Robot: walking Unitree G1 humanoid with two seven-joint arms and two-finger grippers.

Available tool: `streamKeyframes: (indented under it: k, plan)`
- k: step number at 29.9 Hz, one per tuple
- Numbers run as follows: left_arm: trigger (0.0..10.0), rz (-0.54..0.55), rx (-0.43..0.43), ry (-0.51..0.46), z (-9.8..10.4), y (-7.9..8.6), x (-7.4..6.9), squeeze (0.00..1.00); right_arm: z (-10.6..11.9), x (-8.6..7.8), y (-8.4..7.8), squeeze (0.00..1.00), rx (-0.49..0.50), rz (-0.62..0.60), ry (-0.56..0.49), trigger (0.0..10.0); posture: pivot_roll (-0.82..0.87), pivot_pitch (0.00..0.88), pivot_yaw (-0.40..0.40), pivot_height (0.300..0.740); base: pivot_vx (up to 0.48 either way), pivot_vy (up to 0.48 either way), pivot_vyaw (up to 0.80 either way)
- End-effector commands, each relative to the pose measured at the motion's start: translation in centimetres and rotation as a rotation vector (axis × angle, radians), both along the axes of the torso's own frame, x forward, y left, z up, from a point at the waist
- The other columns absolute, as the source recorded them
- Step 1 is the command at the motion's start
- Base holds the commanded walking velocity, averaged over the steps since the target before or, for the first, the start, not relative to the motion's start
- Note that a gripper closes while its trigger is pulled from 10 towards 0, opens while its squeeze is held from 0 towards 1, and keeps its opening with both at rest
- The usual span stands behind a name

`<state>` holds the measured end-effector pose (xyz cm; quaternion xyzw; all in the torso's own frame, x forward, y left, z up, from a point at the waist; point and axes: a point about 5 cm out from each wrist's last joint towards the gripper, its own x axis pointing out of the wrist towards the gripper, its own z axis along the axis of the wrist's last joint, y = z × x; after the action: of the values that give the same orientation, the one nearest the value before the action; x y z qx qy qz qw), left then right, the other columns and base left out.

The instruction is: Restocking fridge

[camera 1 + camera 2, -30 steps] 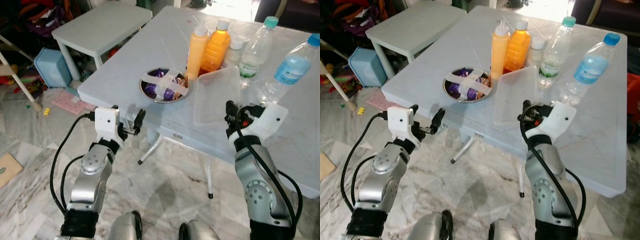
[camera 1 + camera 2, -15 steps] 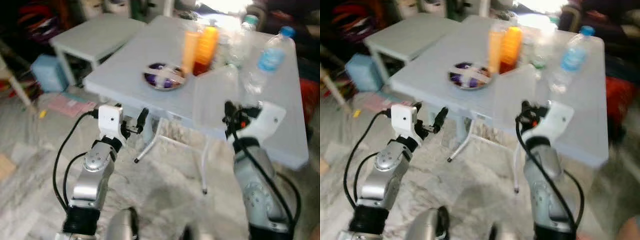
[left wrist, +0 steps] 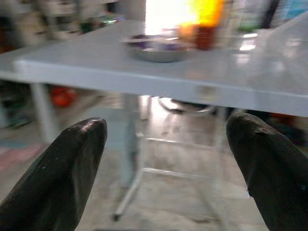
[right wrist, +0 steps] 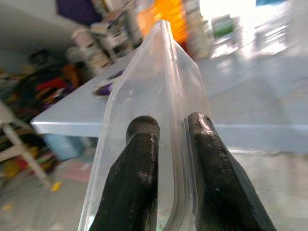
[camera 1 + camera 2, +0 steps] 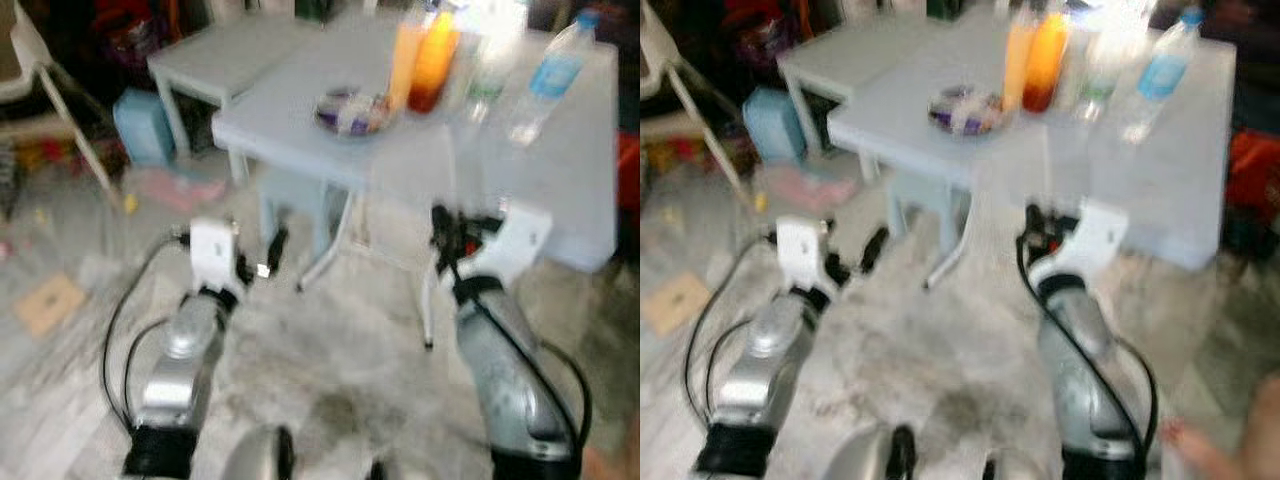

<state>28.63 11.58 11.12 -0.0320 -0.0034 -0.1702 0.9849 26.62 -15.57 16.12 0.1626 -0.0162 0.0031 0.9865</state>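
backed away from the grey table (image 5: 300, 120) within the last second, head views now blurred and the tabletop gone from just under the arms to well ahead of both. right gripper (image 4: 169, 139) clamped narrow on the rim of a clear plastic tray (image 4: 159, 72), fingers (image 4: 137, 159) pinching one edge while the tray stands up and forward of them, already held up in the gripper a second ago. left gripper (image 3: 166, 159) spread wide and empty, held level with the right, nothing between its fingertips (image 3: 72, 159). far ahead of both grippers, left standing on the table: a metal bowl (image 5: 350, 112) with taped cover and purple contents, two orange bottles (image 5: 425, 55) beside it, and clear water bottles with blue caps (image 5: 548, 75) beyond, toward the right gripper's side. judged as a carry just begun: tray secured and pulled clear, robot retreating or turning from the table, presumably toward a fridge out of frame. most of the restocking apparently undone, with every bottle and the bowl untouched. thin, one-edge pinch on a flexible tray likely to flex or swing while walking. a blurred fingertip or hand of a person (image 5: 1200, 450) low beside the right arm.
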Motion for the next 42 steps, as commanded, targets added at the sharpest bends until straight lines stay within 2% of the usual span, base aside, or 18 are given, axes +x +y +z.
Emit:
streamKeyframes:
  k: [1,8,11,12,14,15,19,20,23,27,28,34,37,42]
  plan:
    - [10.0,0.015,0.023,-0.007,0.1,0.7,0.0,0.0,0.3,0.1,0.8,0.0,0.0,0.042,-0.021,10.0,-0.08,0.064,0.035,0.74,0.0,0.0,0.0]
    - [10.0,0.043,0.031,0.03,-0.7,1.4,-0.1,0.0,0.2,-0.1,1.0,0.0,-0.03,0.065,-0.03,10.0,-0.08,0.065,0.036,0.74,0.0,0.0,0.65]
    - [10.0,0.071,0.096,0.066,-2.3,2.7,-0.2,0.0,-0.4,-0.2,1.3,0.0,-0.042,0.077,-0.022,10.0,-0.06,0.052,0.039,0.74,0.0,0.0,0.8]
    - [10.0,0.098,0.145,0.105,-3.2,3.6,-0.1,0.0,-0.8,-0.3,1.4,0.0,-0.049,0.086,-0.013,10.0,-0.06,0.047,0.032,0.74,0.0,0.0,0.8]
    - [10.0,0.131,0.172,0.147,-3.9,4.3,0.1,0.0,-1.3,-0.4,1.6,0.0,-0.055,0.094,-0.008,10.0,-0.05,0.035,0.026,0.74,0.0,0.0,0.8]
    - [10.0,0.143,0.152,0.195,-4.5,4.8,0.4,0.0,-1.5,-0.3,1.7,0.0,-0.061,0.103,-0.006,10.0,-0.05,0.032,0.025,0.74,0.0,0.0,0.8]
    - [10.0,0.083,0.098,0.221,-5.2,4.7,0.6,0.0,-2.2,0.0,1.8,0.0,-0.071,0.111,-0.001,10.0,-0.03,0.0,0.015,0.74,0.0,0.0,0.8]
    - [10.0,0.061,0.077,0.215,-5.2,4.6,0.6,0.0,-2.3,0.1,1.8,0.0,-0.073,0.112,0.001,10.0,-0.03,0.0,0.015,0.74,0.0,0.0,0.8]
    - [10.0,0.107,0.117,0.148,-4.1,4.8,0.8,0.0,-2.1,0.9,1.9,0.0,-0.112,0.131,-0.021,10.0,-0.02,0.0,0.022,0.74,0.0,0.0,0.8]
    - [10.0,0.131,0.131,0.105,-3.4,4.7,0.3,0.0,-1.9,1.3,1.9,0.0,-0.152,0.147,-0.038,10.0,-0.03,0.0,0.03,0.74,0.0,0.0,0.8]
    - [10.0,0.15,0.144,0.084,-3.3,4.7,-0.5,0.0,-1.8,1.4,1.6,0.0,-0.163,0.142,-0.046,10.0,-0.02,0.0,0.034,0.74,0.0,0.0,0.8]
    - [10.0,0.192,0.176,0.071,-3.4,4.9,-1.7,0.0,-2.8,0.7,1.1,0.0,-0.152,0.127,-0.02,10.0,-0.01,0.039,0.024,0.74,0.0,0.0,0.8]
    - [10.0,0.28,0.19,0.064,-3.1,5.8,-1.9,0.0,-3.9,-0.2,0.8,0.0,-0.14,0.116,0.015,10.0,0.0,0.038,0.014,0.74,0.0,0.0,0.8]
    - [10.0,0.382,0.203,0.056,-2.7,6.6,-2.0,0.0,-4.5,-0.7,0.6,0.0,-0.138,0.108,0.035,10.0,-0.01,0.045,0.01,0.74,0.0,0.0,0.8]
